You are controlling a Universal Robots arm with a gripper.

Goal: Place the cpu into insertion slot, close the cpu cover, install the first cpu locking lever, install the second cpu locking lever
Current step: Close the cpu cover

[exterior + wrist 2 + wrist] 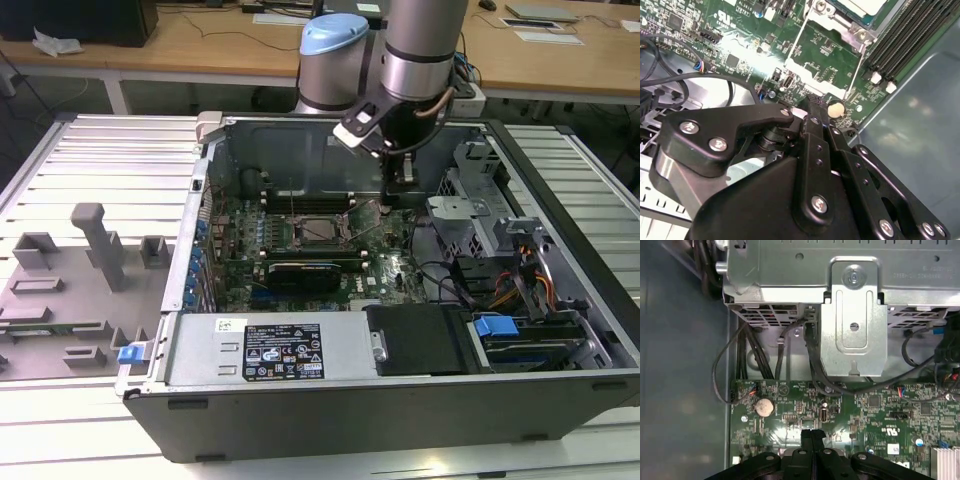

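Note:
The insertion slot [315, 231] sits mid-board inside the open computer case. In the second wrist view a pale silver square, apparently the cpu [866, 4], lies in the slot [850, 23]. The cpu cover [816, 88] is a thin metal frame swung open on the slot's side toward the exterior view's right; it stands tilted up there [368, 214]. My gripper [400, 192] hangs just beyond the cover's free edge. Its black fingers are shut together with nothing between them in both wrist views [812, 103] [811, 432], low over the green board.
Long black memory slots [905, 40] run beside the slot. A silver drive cage [855, 315] and black cables [760, 355] stand close to the gripper. A coin battery [765, 406] lies near the fingertips. A power supply [270, 350] fills the case front; grey fixture blocks [95, 245] stand outside.

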